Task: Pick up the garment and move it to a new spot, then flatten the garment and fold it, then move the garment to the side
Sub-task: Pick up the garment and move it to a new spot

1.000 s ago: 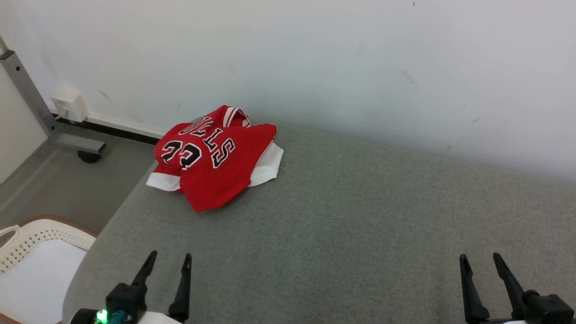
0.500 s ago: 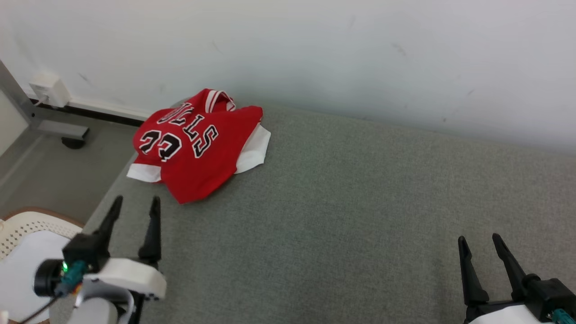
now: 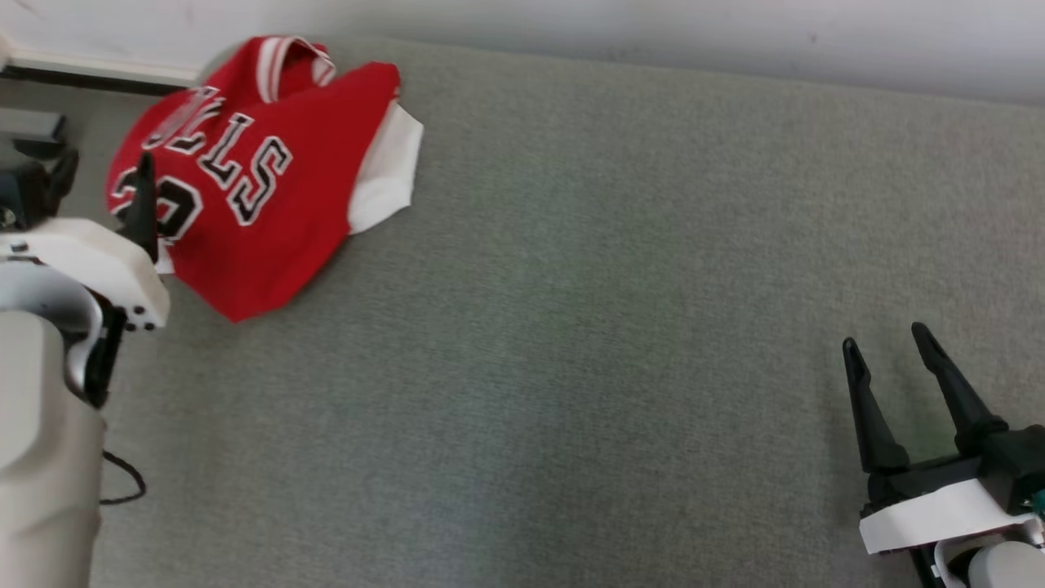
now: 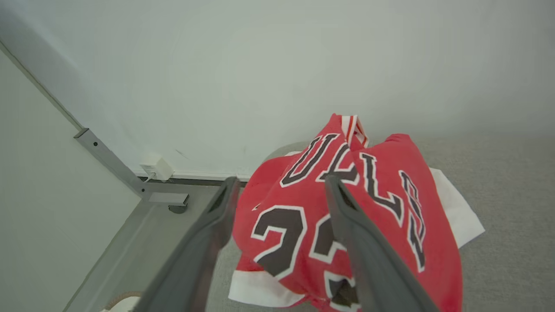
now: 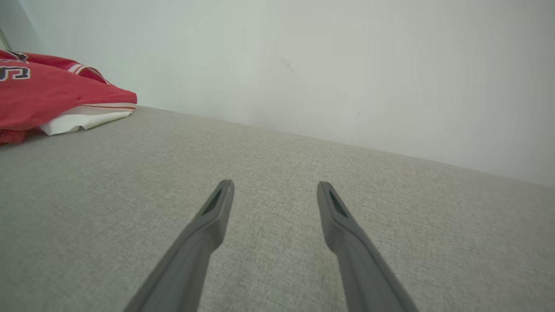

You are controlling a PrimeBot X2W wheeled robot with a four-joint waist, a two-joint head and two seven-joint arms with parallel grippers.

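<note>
Since the earlier frame, the left arm has been carried forward from the near edge until its claw stands at the garment, and the head camera has been tipped down.

Head view: the red jersey [image 3: 253,171] is seen in a loose heap at the far left corner of the grey couch [image 3: 571,327], close under the wall [image 3: 653,20]. Its length runs from the striped collar at the far end to a red point at the near end. The left claw [image 3: 108,167] is raised at the jersey's left edge, fingers spread and nothing held; one finger is seen against the printed number. The right claw [image 3: 884,336] is kept low at the near right, spread wide and empty, well apart from the jersey.

Left wrist view: the jersey is framed straight ahead and below, the number between the two spread fingers and the white lining showing at both sides. Contact with the cloth cannot be told.

Right wrist view: bare couch is seen past the parted fingers, with the jersey far off to the left.

The left arm is judged much the nearer, so the pick-up would seem to fall to it.
</note>
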